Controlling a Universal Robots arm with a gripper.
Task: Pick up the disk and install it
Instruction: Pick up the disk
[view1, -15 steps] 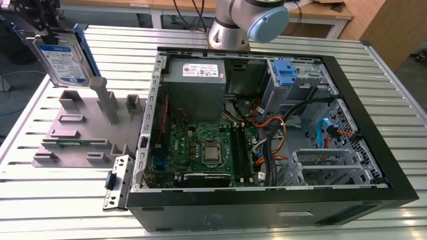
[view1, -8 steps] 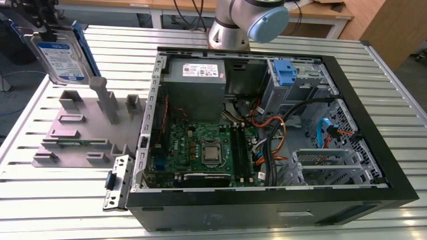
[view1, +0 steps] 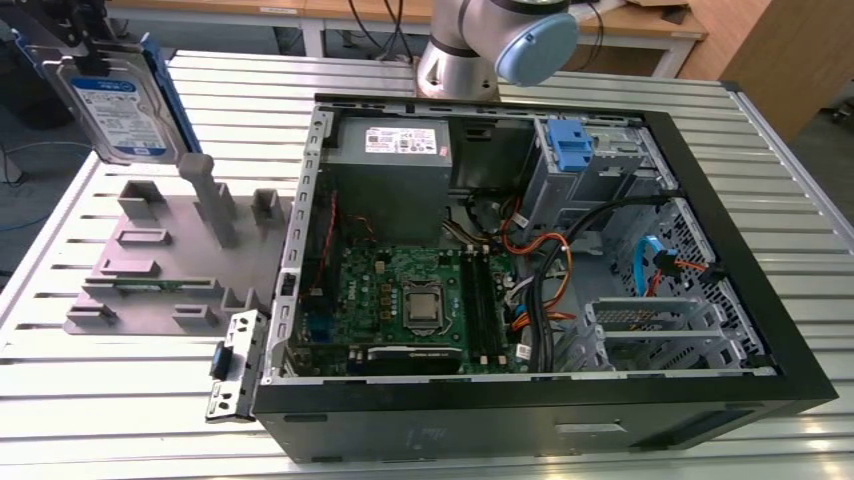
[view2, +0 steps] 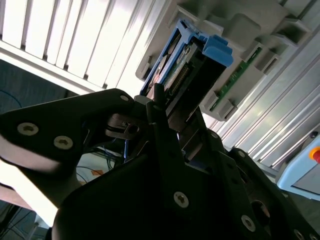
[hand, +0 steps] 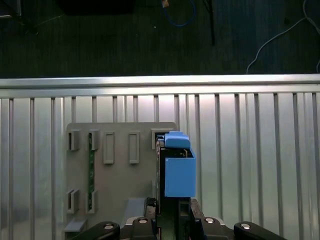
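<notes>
The gripper (view2: 172, 107) holds the disk (view1: 118, 105) above a grey fixture (view1: 160, 260) on the slatted counter (view1: 107, 400), fingers (view2: 159, 107) pinching its blue-framed body, beside an open computer case (view1: 747, 330).

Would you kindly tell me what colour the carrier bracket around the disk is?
Blue; the carrier bracket around the disk shows best in the first wrist view.

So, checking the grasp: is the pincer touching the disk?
Touching: the second wrist view shows the pincer clamped on both sides of the disk.
</notes>
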